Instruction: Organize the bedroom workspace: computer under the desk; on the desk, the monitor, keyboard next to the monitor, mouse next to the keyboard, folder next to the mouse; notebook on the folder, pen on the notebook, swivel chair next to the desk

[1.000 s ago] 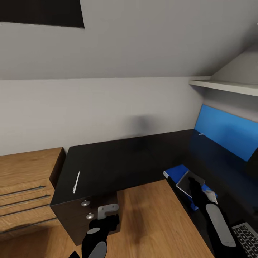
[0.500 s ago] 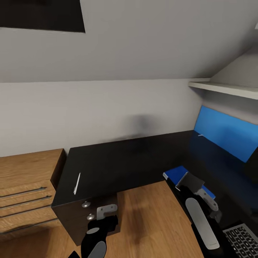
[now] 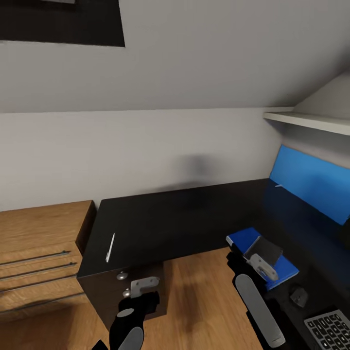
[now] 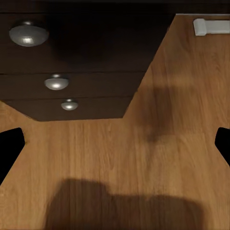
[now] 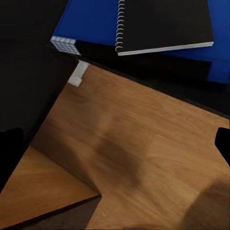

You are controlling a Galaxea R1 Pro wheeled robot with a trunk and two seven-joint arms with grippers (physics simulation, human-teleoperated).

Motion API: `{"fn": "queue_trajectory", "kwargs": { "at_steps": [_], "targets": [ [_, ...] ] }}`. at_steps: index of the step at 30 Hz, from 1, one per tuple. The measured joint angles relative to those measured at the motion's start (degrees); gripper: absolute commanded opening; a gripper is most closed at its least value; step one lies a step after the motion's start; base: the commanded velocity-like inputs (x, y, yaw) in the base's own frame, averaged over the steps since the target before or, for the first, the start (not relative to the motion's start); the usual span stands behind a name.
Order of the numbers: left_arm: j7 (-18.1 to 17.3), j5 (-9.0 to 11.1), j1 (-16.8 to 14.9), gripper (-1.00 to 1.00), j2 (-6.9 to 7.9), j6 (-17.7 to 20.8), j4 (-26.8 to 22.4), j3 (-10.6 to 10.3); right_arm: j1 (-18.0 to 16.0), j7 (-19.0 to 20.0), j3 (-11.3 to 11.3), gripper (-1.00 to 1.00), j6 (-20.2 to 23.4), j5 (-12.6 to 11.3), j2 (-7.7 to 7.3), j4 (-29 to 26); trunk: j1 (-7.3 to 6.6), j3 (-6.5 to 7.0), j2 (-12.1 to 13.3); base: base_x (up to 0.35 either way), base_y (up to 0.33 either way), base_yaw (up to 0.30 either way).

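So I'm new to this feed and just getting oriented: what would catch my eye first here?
Probably the bright blue folder at the near edge of the glossy black desk, with the notebook lying on it and the right hand just above. Next, the thin white pen lying alone at the desk's left end, above the drawer unit.

The glossy black desk (image 3: 184,218) carries pen (image 3: 110,247), folder (image 3: 243,239), mouse (image 3: 297,295) and keyboard (image 3: 330,330).

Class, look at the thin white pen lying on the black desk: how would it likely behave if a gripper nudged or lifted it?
The pen is a slim straight stick, so probably light and stiff. Lying flat on the glossy desk, it may roll or slide when nudged. Its thinness leaves little to grip.
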Motion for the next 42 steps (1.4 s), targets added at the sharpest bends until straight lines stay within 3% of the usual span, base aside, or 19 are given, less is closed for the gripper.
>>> {"fn": "queue_trajectory", "kwargs": {
  "at_steps": [11, 19, 29, 41, 42],
  "targets": [
    [0.10, 0.00, 0.00, 1.00, 0.13, -0.01, -0.01, 0.09, 0.00, 0.09, 2.12, 1.00, -0.03, 0.89, -0.01, 0.19, 0.00, 0.00, 0.00, 0.000, 0.000, 0.269],
    [0.11, -0.06, 0.00, 1.00, 0.38, -0.03, 0.00, 0.11, 0.00, 0.19, 5.79, 1.00, -0.09, 4.47, 0.05, 0.36, 0.00, 0.00, 0.00, 0.000, 0.000, 0.261],
    [0.15, -0.08, -0.01, 1.00, 0.40, -0.03, 0.02, 0.09, 0.02, 0.63, 9.28, 1.00, -0.02, 5.80, -0.02, 0.26, 0.00, 0.00, 0.00, 0.000, 0.000, 0.042],
    [0.18, -0.08, -0.01, 1.00, 0.40, -0.05, 0.02, 0.09, 0.02, 0.63, 10.47, 1.00, -0.07, 6.66, 0.47, 0.02, 0.00, 0.00, 0.00, 0.000, 0.000, 0.017],
    [0.13, -0.07, 0.00, 1.00, 0.41, -0.04, 0.00, 0.10, 0.01, 0.64, 10.55, 1.00, -0.07, 7.65, 0.58, 0.23, 0.00, 0.00, 0.00, 0.000, 0.000, 0.208]
  ]
}}
